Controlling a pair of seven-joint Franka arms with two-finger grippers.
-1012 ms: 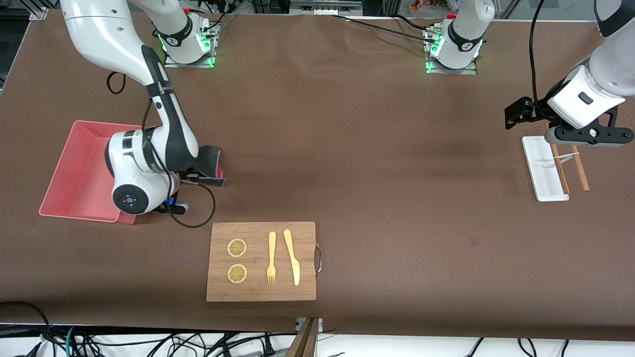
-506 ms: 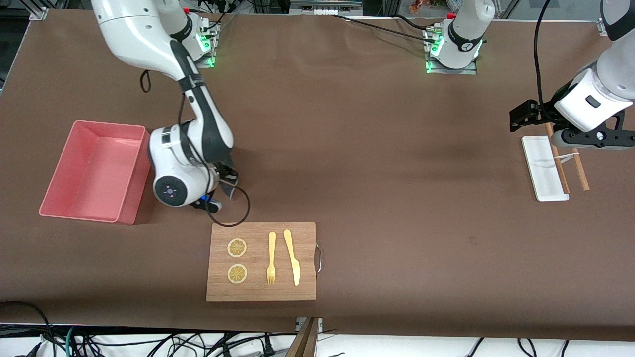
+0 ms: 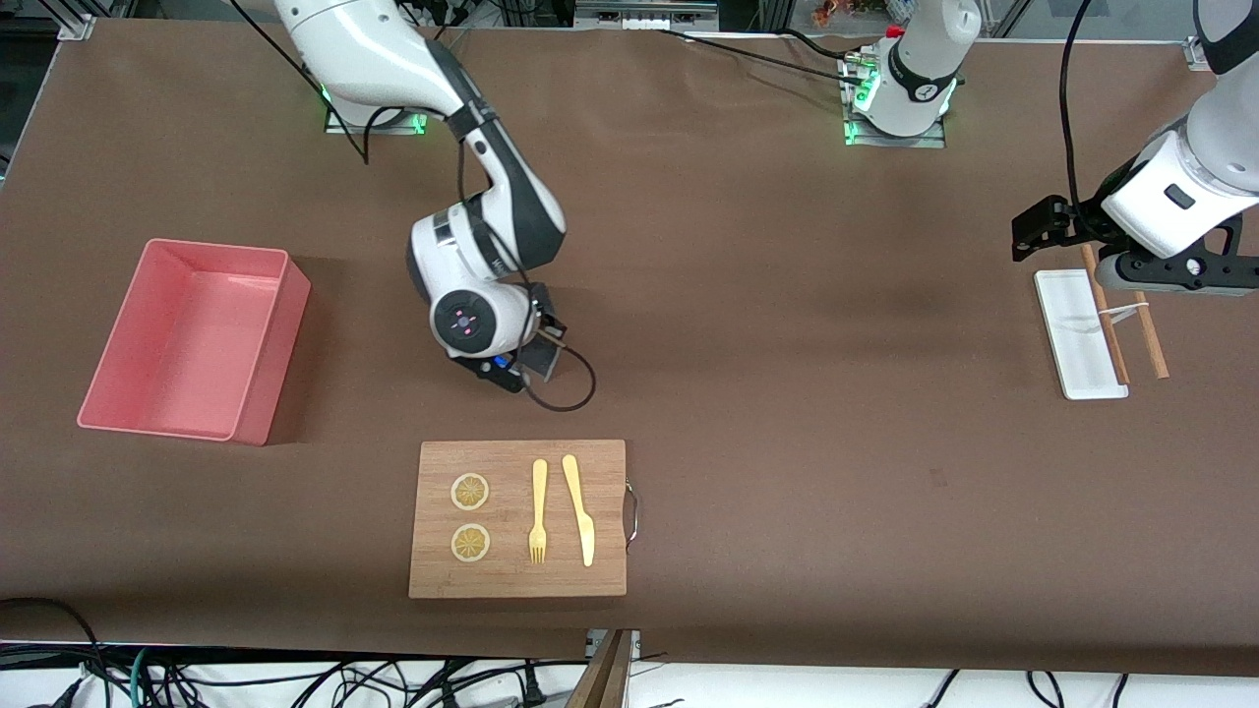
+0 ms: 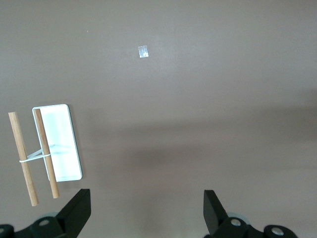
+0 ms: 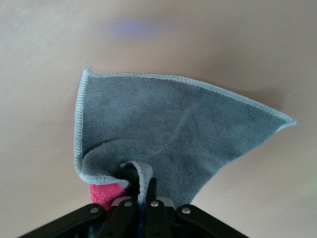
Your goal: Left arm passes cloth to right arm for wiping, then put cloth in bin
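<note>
My right gripper (image 3: 536, 351) is shut on the cloth (image 3: 544, 360), low over the bare brown table top. In the right wrist view the cloth (image 5: 173, 134) spreads out dark grey with a pale hem. A red-pink fold of it shows beside the shut right gripper (image 5: 141, 191). The pink bin (image 3: 280, 344) stands toward the right arm's end of the table with nothing in it. My left gripper (image 3: 1170, 280) hangs open over the white tray, and the left wrist view shows nothing between the fingers of the left gripper (image 4: 146, 201).
A wooden board (image 3: 511, 580) with two lemon slices, a fork and a knife lies near the table's front edge. The flat white tray (image 3: 1067, 339) (image 4: 62, 148) and two wooden sticks (image 3: 1149, 339) (image 4: 22, 158) lie at the left arm's end.
The right arm has swung away from the bin toward the table's middle, carrying the cloth. The left arm has barely shifted.
</note>
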